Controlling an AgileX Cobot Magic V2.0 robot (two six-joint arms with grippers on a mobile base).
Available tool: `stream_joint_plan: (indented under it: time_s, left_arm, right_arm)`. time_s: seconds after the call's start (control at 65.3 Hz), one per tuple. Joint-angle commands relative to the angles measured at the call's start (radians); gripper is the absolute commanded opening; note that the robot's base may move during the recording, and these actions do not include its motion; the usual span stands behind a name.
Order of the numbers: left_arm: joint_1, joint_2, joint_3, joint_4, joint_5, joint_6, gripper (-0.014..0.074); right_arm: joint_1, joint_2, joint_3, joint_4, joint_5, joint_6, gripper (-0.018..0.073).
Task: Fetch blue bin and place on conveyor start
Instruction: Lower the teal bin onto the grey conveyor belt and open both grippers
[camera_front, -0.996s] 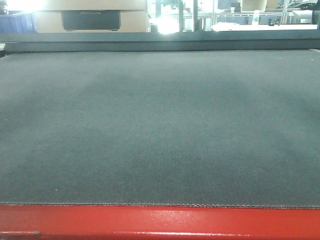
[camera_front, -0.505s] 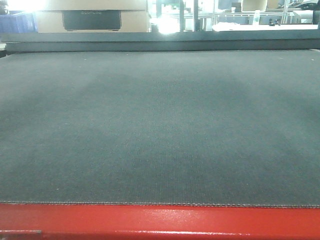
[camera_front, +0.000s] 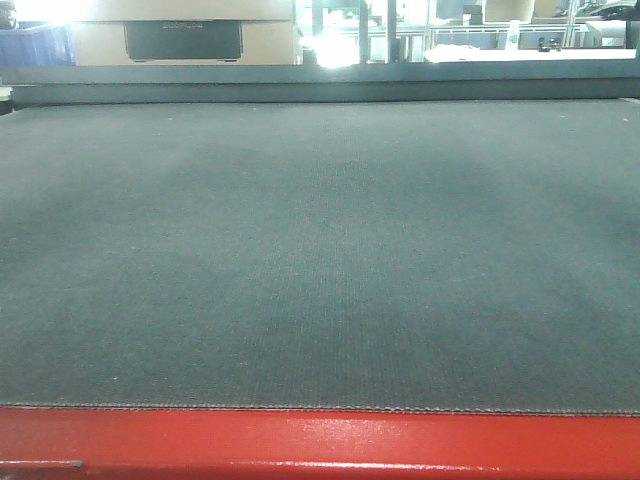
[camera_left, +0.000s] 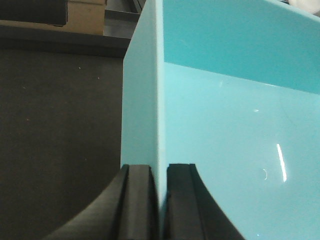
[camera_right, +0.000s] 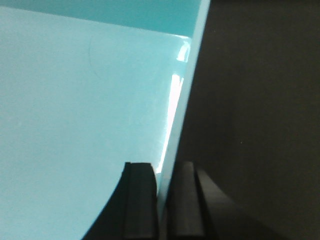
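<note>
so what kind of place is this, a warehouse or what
Probably a factory or warehouse floor: a wide dark grey conveyor belt with a red front edge, a cardboard box and a dark blue crate behind it, and a pale blue bin gripped by its walls.

Front view looks low across the conveyor start; both wrist views, close past fingers, share the blue bin.

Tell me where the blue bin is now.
Only the wrist views show the blue bin: the left gripper and right gripper each pinch one of its walls, with the dark conveyor start just outside.
</note>
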Motion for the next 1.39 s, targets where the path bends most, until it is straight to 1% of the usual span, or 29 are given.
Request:
stream_joint_plan:
  time_s: [0.0,0.077,0.123,0.214,0.322,0.429,0.567,0.766,0.842,0.888,0.904,0.934,0.95,0.965,0.98,1.026,1.041,1.103,1.133,1.179,1.195,1.271,1.332,1.378]
  left_arm:
    - [0.005,-0.013,-0.006,0.000,-0.020,0.000,-0.0111]
    - [0.005,0.001,-0.006,0.000,0.067,0.000,-0.0111]
    - [0.005,0.015,0.001,0.008,0.143,0.000,-0.0111]
    - [0.005,0.035,0.050,0.008,0.159,0.000,-0.0111]
    - [0.005,0.056,0.144,0.008,0.093,0.000,-0.0111]
    - [0.007,0.087,0.251,0.018,-0.018,0.000,-0.0111]
    - [0.007,0.148,0.332,0.018,-0.104,0.000,-0.0111]
    - [0.007,0.247,0.344,0.034,-0.136,0.000,-0.0111]
    - [0.007,0.277,0.344,0.036,-0.134,0.000,-0.0097]
    - [0.007,0.290,0.344,0.036,-0.131,0.000,-0.0061]
    - [0.007,0.297,0.344,0.036,-0.131,0.000,-0.0035]
    - [0.007,0.303,0.344,0.036,-0.128,0.000,0.0007]
    - [0.007,0.305,0.344,0.036,-0.128,0.000,0.0032]
    - [0.007,0.305,0.344,0.036,-0.128,0.000,0.0045]
    - [0.007,0.310,0.344,0.036,-0.128,0.000,0.0089]
    - [0.007,0.312,0.344,0.036,-0.131,0.000,0.0185]
    - [0.007,0.312,0.344,0.036,-0.132,0.000,0.0236]
    - [0.007,0.312,0.344,0.038,-0.127,0.000,0.0353]
    - [0.007,0.312,0.339,0.038,-0.112,0.000,0.0430]
    - [0.007,0.307,0.330,0.049,-0.079,0.000,0.0495]
    - [0.007,0.304,0.326,0.055,-0.068,0.000,0.0524]
    - [0.007,0.279,0.312,0.099,-0.014,0.000,0.0574]
    - [0.007,0.247,0.310,0.132,0.008,0.000,0.0574]
    - [0.009,0.222,0.310,0.156,0.025,0.000,0.0567]
  right_arm:
    - [-0.008,-0.009,-0.010,-0.035,-0.031,-0.023,-0.0152]
    - [-0.008,-0.011,-0.010,-0.035,0.007,-0.023,-0.0152]
    - [-0.008,-0.005,-0.006,-0.035,0.028,-0.023,-0.0152]
    - [-0.008,0.027,0.008,-0.035,0.055,-0.023,-0.0152]
    - [-0.008,0.082,0.039,-0.035,0.068,-0.023,-0.0152]
    - [-0.008,0.145,0.072,-0.035,0.054,-0.023,-0.0152]
    - [-0.008,0.227,0.121,-0.035,0.029,-0.023,-0.0152]
    - [-0.008,0.335,0.161,-0.035,-0.011,-0.023,-0.0151]
    - [-0.008,0.365,0.164,-0.037,-0.012,-0.023,-0.0118]
    - [-0.008,0.377,0.164,-0.039,-0.010,-0.023,-0.0066]
    - [-0.008,0.380,0.164,-0.042,-0.008,-0.023,-0.0044]
    - [-0.008,0.386,0.165,-0.044,-0.008,-0.023,0.0008]
    - [-0.008,0.391,0.165,-0.044,-0.008,-0.023,0.0056]
    - [-0.008,0.391,0.165,-0.046,-0.008,-0.023,0.0074]
    - [-0.008,0.393,0.165,-0.046,-0.008,-0.023,0.0127]
    - [-0.008,0.395,0.165,-0.046,-0.013,-0.023,0.0246]
    - [-0.008,0.395,0.165,-0.046,-0.016,-0.023,0.0287]
    - [-0.008,0.395,0.165,-0.053,-0.023,-0.023,0.0444]
    - [-0.008,0.395,0.164,-0.057,-0.025,-0.023,0.0508]
    - [-0.010,0.388,0.164,-0.059,-0.020,-0.023,0.0578]
    - [-0.012,0.384,0.164,-0.059,-0.016,-0.023,0.0578]
    - [-0.017,0.358,0.164,-0.065,-0.005,-0.023,0.0557]
    - [-0.025,0.329,0.164,-0.065,0.000,-0.023,0.0527]
    - [-0.036,0.299,0.164,-0.065,0.000,-0.023,0.0489]
